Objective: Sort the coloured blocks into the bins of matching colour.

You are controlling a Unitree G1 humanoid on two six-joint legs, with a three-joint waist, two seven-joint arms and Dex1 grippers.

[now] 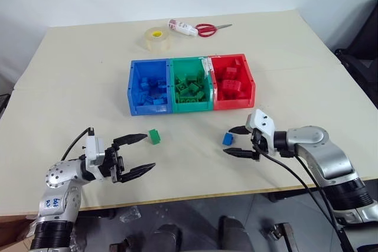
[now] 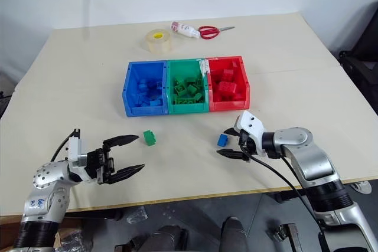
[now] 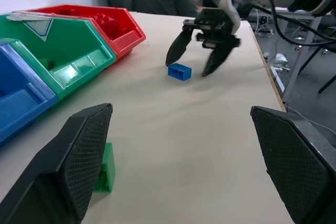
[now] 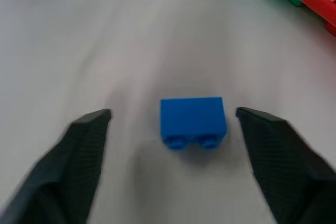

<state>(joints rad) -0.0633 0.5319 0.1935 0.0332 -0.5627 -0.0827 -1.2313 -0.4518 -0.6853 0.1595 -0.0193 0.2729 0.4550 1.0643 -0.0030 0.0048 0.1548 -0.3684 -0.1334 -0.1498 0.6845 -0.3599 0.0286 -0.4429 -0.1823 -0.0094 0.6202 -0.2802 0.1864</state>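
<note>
Blue block [image 4: 192, 121] on the bare table [image 1: 71, 87], lower right of centre in the head views, lying between the two black fingers of the right gripper [image 1: 238, 141]; fingers apart, a gap showing on each side of the block, no contact visible. Green block [image 1: 154, 136] left of it on the table, just beyond the upper fingertip of the left gripper [image 1: 142, 153] at lower left; those fingers spread wide, nothing between them. Above both blocks, mid-frame, three joined bins in a row: blue bin [image 1: 133, 90] on the left, green bin [image 1: 190, 105] in the middle, red bin [image 1: 249, 81] on the right, each holding blocks of its own colour. Further up the frame, tape roll [image 1: 157, 39], a small bottle [image 1: 182, 27] and red-handled scissors [image 1: 211, 28].
</note>
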